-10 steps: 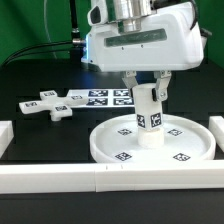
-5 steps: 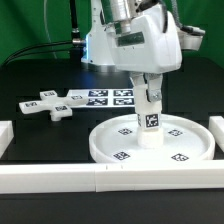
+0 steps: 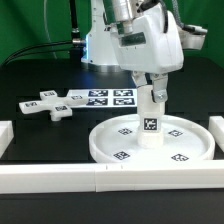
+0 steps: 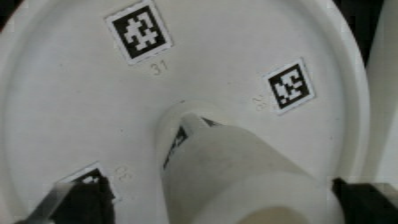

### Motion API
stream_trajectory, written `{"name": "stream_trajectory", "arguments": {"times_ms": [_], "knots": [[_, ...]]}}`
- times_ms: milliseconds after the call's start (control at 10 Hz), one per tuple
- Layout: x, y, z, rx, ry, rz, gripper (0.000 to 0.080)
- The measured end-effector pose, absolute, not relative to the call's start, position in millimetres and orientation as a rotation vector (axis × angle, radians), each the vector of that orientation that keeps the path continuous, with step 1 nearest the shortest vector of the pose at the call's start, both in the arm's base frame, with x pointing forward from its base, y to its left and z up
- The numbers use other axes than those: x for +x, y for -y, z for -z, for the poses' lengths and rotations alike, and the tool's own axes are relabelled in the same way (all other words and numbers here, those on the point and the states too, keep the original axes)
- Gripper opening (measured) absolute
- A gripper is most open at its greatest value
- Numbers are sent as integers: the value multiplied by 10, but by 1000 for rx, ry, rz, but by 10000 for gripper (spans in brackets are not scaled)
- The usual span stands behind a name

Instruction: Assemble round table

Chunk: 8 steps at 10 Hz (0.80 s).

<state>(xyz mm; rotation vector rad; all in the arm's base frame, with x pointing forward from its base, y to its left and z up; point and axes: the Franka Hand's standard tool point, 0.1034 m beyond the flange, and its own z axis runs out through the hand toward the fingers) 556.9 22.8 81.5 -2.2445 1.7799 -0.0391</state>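
The large round rimmed disc (image 3: 185, 150) lies flat on the black table, tags facing up. The short thick cylinder leg (image 3: 150, 122) stands upright at its centre. My gripper (image 3: 150, 97) hangs straight over the leg, fingers astride its upper part. In the wrist view the leg (image 4: 240, 170) sits between the two dark fingertips (image 4: 80, 195), with a gap showing on one side; the gripper (image 4: 222, 200) is open and holds nothing. The disc (image 4: 107, 110) fills the rest of that view. The cross-shaped foot piece (image 3: 48, 105) lies apart on the exterior view's left.
The marker board (image 3: 105, 98) lies behind the disc. White border rails run along the front (image 3: 100, 180), with a short piece on the exterior view's left (image 3: 5, 135) and one on its right (image 3: 218, 130). Cables hang at the back.
The gripper turned about the leg, and the leg's tag swung round with it. Since then the fingers have spread apart off the leg, which stays upright on the disc.
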Motion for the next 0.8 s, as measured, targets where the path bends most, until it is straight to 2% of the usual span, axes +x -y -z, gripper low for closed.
{"name": "stream_trajectory", "arguments": {"times_ms": [500,800], "knots": [[5569,-223,-800,-2551,-1340,113,649],[5655,-295,-833,-2836,-794,190,649]]}}
